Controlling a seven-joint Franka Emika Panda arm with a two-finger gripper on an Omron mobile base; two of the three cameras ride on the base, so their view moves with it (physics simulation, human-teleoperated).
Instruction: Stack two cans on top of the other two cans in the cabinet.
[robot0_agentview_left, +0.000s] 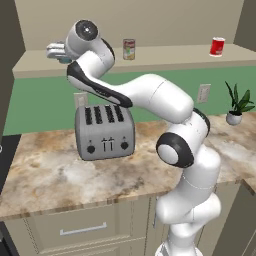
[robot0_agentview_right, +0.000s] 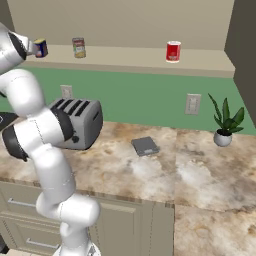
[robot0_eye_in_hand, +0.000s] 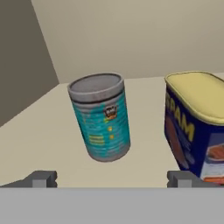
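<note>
The teal can (robot0_eye_in_hand: 101, 117) is standing on the cabinet shelf (robot0_eye_in_hand: 39, 140) at its far left end, just beside the dark blue can (robot0_eye_in_hand: 197, 127). The fingers (robot0_eye_in_hand: 41, 178) are spreading wide and empty before it. It is looking rigid, smooth and likely slippery, so gripping across its round middle seems safest.

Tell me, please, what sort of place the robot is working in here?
A simulated home kitchen, most likely: a toaster stands on a marbled stone counter, a potted plant sits by the green wall, and cans line the open cabinet shelf above.
</note>
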